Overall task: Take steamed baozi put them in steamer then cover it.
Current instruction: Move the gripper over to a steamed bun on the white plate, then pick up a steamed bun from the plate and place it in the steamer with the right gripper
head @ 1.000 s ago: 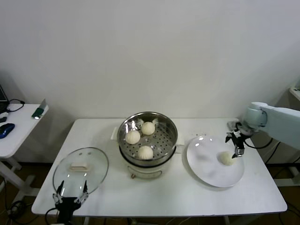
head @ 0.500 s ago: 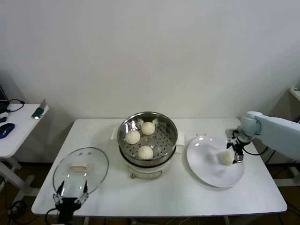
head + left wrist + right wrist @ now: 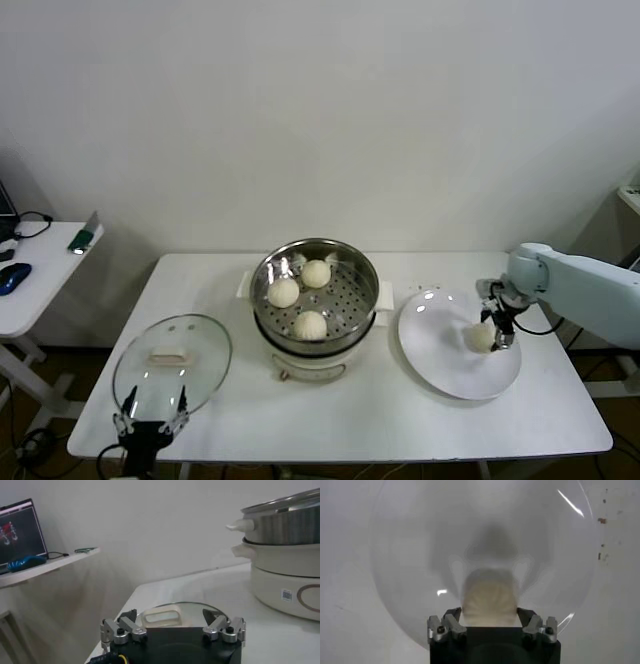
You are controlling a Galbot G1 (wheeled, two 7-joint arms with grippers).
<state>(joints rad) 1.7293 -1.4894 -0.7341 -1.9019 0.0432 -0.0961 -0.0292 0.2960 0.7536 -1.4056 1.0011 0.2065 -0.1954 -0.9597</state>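
Counting from the big stuff down: one white surface [image 3: 400,420], one steamer [image 3: 315,300] at its middle, one glass cover [image 3: 172,362] lying flat near the front left corner, one white plate [image 3: 440,365] on the right. Four baozi in all — three [image 3: 310,324] sit on the perforated tray inside the steamer, and the fourth baozi [image 3: 482,337] sits on the plate. The right gripper [image 3: 497,332] is down on that last one, fingers on either side of it; in the wrist view the bun fills the gap between them. A second ago that gripper stood higher and wider beside the bun; now it has dropped and the fingers have drawn in around it, though a firm grip can't be told. The left gripper [image 3: 150,425] hangs just off the front edge by the cover, fingers spread wide, unchanged.
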